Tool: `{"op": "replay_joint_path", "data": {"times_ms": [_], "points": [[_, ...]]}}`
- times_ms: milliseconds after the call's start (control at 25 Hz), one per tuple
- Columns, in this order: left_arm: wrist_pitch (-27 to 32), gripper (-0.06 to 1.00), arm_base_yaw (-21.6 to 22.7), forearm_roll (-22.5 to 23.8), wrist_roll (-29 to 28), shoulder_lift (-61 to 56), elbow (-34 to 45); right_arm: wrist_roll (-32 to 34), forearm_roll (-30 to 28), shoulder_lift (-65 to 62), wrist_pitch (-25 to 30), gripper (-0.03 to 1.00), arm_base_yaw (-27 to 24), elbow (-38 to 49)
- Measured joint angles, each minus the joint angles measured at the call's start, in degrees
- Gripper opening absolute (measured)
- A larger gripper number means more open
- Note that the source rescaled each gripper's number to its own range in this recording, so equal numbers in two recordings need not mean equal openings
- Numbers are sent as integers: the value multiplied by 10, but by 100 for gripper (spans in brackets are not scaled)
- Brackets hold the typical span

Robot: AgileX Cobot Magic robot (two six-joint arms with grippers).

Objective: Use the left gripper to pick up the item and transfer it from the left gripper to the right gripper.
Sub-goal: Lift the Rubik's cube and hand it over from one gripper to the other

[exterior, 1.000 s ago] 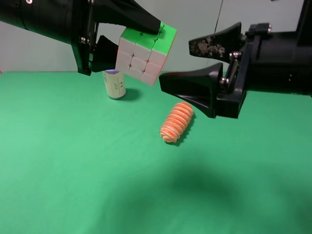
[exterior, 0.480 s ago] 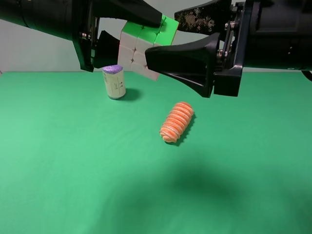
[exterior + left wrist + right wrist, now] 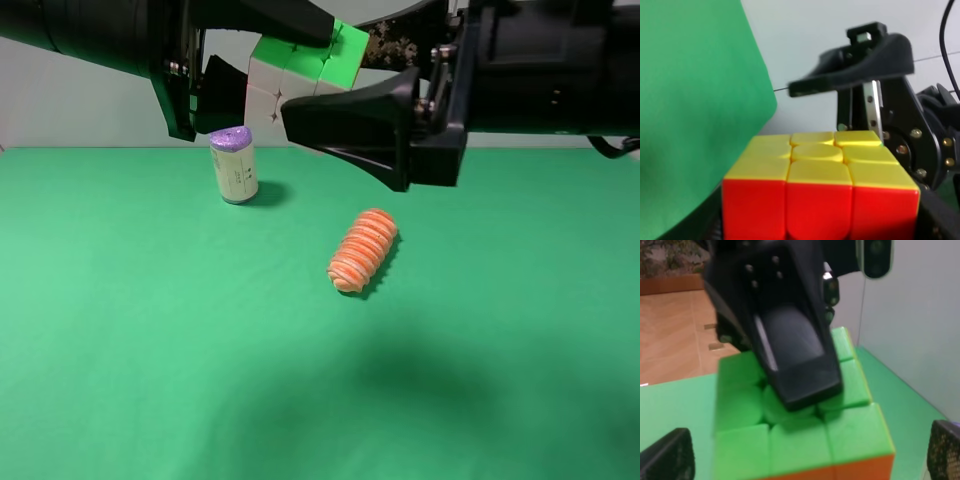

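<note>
Holding the item (image 3: 318, 66) high above the green table (image 3: 150, 350) in the left gripper (image 3: 287, 62), clamping down tight on it. Pressing one black finger (image 3: 795, 355) flat onto the green face and bracing the other against the opposite side, beside the white face in the high view. Showing yellow and red faces toward the left wrist camera, and the green face with an orange edge toward the right wrist camera. Reaching in from the right with the right gripper (image 3: 330, 80), spreading its jaws wide and gripping nothing. Straddling the item: setting the near finger (image 3: 350, 125) in front of the white face in the high view and the speckled far finger (image 3: 395, 42) behind the green face. Leaving a clear gap on either side in the right wrist view, with both fingertips (image 3: 665, 457) well out from the item's edges. Hanging over a pale purple-topped can (image 3: 234, 166), standing upright on the table, and an orange ribbed roll (image 3: 362, 250), lying on its side nearer the camera, apart from the can.
</note>
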Motion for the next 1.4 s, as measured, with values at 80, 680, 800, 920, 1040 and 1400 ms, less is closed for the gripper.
{"op": "replay_joint_path", "data": {"times_ms": [80,680,800,920,1040,1400], "points": [[-1,0,0,0,1,0,0,0,0,7,1,100,0,-8],[-5,0,0,0,1,0,0,-6,0,25,31,100,0,-36],[-5,0,0,0,1,0,0,-11,0,26,31,100,0,-36],[-2,0,0,-9,3,0,0,-11,0,26,31,100,0,-36],[2,0,0,-25,11,0,0,-11,0,26,32,100,0,-36],[7,0,0,-47,29,0,0,-11,0,26,36,100,0,-36]]}}
